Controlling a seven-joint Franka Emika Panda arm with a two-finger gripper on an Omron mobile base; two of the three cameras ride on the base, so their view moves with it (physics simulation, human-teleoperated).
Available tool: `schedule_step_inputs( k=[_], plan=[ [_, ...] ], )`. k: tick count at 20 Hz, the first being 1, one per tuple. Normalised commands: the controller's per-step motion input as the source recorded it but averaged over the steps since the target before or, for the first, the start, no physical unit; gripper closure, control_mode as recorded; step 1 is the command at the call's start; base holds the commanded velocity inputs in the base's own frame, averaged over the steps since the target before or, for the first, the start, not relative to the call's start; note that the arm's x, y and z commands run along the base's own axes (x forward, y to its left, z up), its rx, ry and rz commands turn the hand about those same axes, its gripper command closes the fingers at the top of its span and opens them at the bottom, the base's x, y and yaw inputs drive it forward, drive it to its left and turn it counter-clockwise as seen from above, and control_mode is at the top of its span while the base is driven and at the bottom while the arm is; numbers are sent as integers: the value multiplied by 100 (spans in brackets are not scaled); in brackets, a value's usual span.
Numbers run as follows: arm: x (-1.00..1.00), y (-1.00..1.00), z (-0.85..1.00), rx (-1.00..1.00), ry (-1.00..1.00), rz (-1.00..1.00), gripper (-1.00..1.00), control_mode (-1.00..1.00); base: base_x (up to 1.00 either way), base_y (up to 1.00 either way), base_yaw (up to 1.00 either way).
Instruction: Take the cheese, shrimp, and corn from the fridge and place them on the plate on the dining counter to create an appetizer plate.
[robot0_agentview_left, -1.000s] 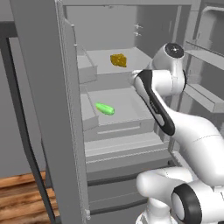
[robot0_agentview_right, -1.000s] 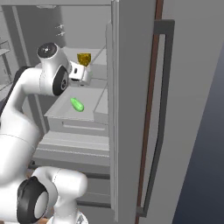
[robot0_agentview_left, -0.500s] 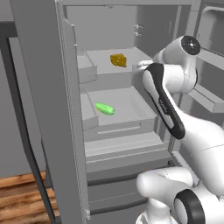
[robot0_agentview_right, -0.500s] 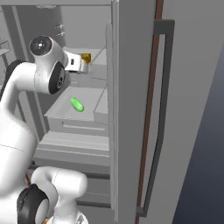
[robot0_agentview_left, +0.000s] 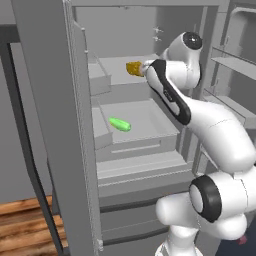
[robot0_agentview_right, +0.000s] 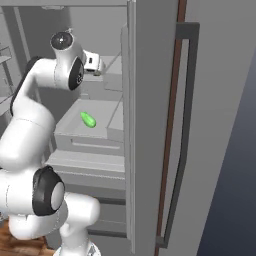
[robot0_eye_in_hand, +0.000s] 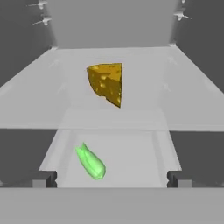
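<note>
Facing the cheese (robot0_eye_in_hand: 106, 83) ahead on the fridge (robot0_agentview_left: 45, 100) shelf, tool (robot0_eye_in_hand: 112, 178) spread wide (empty), corn (robot0_eye_in_hand: 90, 162) nearer below.

**Inside the open fridge: two shelves, two foods**

The fridge (robot0_agentview_left: 55, 100) stands open, its inner shelves facing the robot. The cheese (robot0_eye_in_hand: 106, 82) rests on the upper shelf (robot0_eye_in_hand: 144, 92), toward the front and roughly midway between the side walls. One level down — on the lower tray (robot0_eye_in_hand: 131, 162) — lies the corn (robot0_eye_in_hand: 90, 161), nearer the front edge and left of centre in the hand view, well apart from the cheese. In the left base view the corn (robot0_agentview_left: 120, 124) lies on that tray below the cheese (robot0_agentview_left: 133, 68), with the gripper (robot0_agentview_right: 97, 65) at upper-shelf height just beside the cheese. The door handle (robot0_agentview_right: 172, 140) runs vertically to the right of the shelves in the right base view.
</note>
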Motion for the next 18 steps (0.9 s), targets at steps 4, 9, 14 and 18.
schedule_step_inputs(
  k=[4,9,14,18],
  plan=[
    [83,20,0,0,1,1,-100,-100,0,0,0],
    [77,1,-4,-1,0,1,-100,-100,0,0,0],
    [65,0,-20,-2,0,3,-100,-100,0,0,0],
    [70,0,-26,0,0,6,-100,-100,0,0,0]
  ],
)
